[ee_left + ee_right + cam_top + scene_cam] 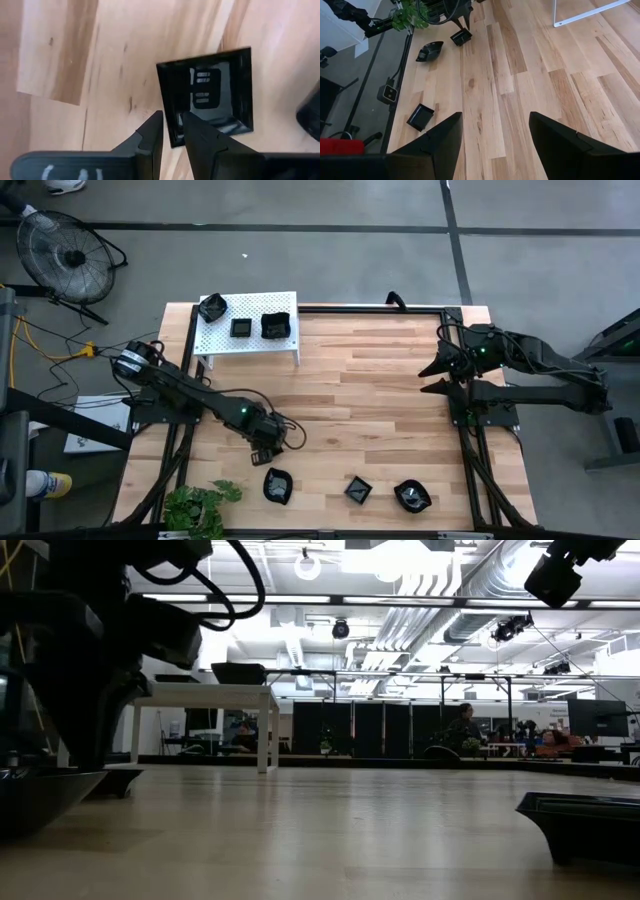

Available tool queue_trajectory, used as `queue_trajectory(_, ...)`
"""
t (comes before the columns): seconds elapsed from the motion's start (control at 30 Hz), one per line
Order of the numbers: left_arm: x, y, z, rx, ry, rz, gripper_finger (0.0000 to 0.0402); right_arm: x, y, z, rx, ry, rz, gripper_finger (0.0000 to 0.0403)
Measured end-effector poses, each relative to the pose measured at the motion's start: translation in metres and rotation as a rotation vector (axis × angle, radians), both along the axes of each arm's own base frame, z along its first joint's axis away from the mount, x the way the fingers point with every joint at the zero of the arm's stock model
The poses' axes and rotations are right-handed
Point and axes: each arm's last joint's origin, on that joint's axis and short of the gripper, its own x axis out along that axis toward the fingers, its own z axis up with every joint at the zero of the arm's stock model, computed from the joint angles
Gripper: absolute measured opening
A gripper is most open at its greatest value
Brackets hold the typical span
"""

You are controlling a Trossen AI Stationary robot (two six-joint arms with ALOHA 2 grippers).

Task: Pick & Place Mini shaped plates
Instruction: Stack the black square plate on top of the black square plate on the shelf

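Note:
My left gripper (265, 450) points down over the near left of the wooden table and is part open around one wall of a small glossy black square plate (210, 92), also seen in the right wrist view (461, 36). Three more mini plates rest on their bases along the near edge: a wavy one (278, 485), a square one (358, 490) and a leaf-like one (412, 496). Three others stand on the white shelf (290, 345). My right gripper (432, 377) waits open, raised at the table's right side, holding nothing. My left gripper straddles one side wall of the square plate, near a corner (170, 127), with one finger inside the dish and one outside. The fingers come from above, pointing down. The plate sits flat on the table below them.
The white perforated shelf stands at the far left of the table. A green plant (200, 505) sits at the near left corner, close to the wavy plate. Black frame rails (470, 450) run along both sides. The table's middle is bare wood.

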Motion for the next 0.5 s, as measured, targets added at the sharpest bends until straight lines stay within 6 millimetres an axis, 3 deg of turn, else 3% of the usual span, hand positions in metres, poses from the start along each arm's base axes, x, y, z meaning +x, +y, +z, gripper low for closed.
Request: queue_trajectory(0.5,0.0012,-0.0003,-0.0030,0.000,0.008,0.034,0.0072,0.0000,0.0000,0.0000,-0.002,0.000,0.001,0.0224)
